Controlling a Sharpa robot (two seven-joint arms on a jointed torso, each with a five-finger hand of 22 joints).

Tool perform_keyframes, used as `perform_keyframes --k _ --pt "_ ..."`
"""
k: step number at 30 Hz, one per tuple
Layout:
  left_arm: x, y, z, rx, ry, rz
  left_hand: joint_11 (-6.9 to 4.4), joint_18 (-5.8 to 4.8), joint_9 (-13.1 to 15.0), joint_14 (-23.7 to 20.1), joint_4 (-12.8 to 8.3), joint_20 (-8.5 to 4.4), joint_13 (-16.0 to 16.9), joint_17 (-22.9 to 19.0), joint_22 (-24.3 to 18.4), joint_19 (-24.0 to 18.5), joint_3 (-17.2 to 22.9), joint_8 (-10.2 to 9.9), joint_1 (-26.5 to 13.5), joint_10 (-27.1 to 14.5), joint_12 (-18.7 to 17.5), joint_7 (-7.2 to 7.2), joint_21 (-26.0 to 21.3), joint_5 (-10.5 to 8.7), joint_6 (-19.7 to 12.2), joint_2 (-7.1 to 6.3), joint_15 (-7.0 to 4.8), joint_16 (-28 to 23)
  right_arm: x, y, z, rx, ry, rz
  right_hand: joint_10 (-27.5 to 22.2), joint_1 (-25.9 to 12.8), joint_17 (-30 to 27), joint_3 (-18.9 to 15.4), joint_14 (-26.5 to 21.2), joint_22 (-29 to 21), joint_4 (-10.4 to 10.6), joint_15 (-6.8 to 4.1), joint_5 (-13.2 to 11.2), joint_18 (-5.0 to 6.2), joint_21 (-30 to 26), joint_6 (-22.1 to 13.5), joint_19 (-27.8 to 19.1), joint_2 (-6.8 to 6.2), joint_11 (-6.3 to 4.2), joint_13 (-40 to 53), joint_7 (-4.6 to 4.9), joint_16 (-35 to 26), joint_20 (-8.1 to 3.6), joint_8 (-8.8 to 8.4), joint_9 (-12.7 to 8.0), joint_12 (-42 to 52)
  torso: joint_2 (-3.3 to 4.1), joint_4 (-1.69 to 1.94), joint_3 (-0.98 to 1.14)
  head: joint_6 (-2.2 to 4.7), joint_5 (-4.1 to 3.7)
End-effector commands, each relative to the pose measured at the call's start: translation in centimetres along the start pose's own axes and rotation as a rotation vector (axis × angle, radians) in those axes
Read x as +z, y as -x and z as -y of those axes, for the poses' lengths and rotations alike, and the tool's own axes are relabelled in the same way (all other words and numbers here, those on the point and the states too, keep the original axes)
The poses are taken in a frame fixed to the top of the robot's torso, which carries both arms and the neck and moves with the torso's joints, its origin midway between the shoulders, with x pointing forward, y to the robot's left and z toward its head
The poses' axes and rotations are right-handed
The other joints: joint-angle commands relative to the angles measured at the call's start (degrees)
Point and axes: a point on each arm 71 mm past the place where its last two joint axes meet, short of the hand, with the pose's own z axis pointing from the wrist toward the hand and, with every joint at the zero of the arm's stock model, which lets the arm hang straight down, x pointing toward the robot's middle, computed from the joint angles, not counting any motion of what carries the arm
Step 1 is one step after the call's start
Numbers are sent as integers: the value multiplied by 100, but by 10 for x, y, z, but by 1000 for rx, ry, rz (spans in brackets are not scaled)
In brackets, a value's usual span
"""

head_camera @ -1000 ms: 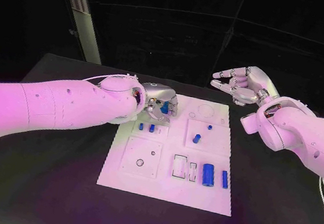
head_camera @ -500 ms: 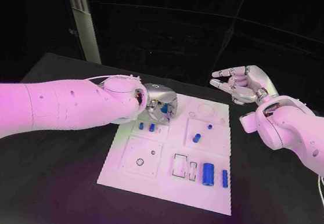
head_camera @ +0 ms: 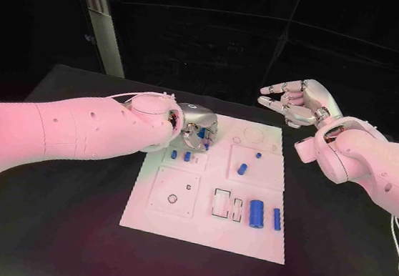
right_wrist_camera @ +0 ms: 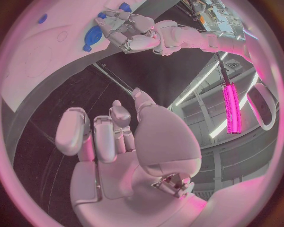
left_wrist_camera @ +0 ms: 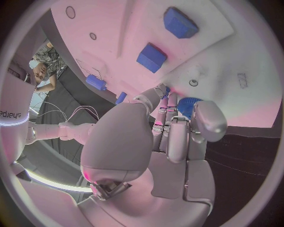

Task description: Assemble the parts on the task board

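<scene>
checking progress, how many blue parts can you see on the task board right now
8 blue parts: one in the left hand at, one by its fingers, two just below it, two mid-board, two cylinders lower right. The hand may hide more.

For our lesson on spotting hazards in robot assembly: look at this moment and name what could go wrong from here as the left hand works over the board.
1. The left hand pinches a small blue part at its fingertips; the hold looks slight, so it might slip or tilt while being placed.
2. Two loose blue parts lie just beside that hand on the task board; it could nudge them.
3. The right hand hovers past the board's far edge, holding nothing, so it likely cannot steady anything.
</scene>
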Motion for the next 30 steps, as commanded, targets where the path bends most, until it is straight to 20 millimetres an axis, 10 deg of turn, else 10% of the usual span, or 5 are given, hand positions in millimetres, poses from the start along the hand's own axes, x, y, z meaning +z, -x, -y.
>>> perform_keyframes --k 1,30 --pt "1 -3 -1 15 21 -33 -4 -79 -9 240 -5 -5 -1 -4 4 55 39 -26 -53 50 -32 7 30 -25 43 22 -50 25 1 0 -2 6 12 -5 -26 9 -4 -33 249 -5 5 7 19 58 -20 -7 -26 66 0 -2 -25 -28 2 27 7 -30 0 1 -1 -10 2" --pt "0 2 3 11 6 47 -114 -133 -3 246 -225 -94 29 -87 335 114 679 -63 -80 726 -356 -41 312 -128 513 183 -146 29 1 -1 -3 7 16 -6 -26 9 -4 -33 249 -5 5 7 19 58 -20 -7 -26 66 0 -2 -25 -28 2 27 7 -30 -5 8 -3 -11 -21"
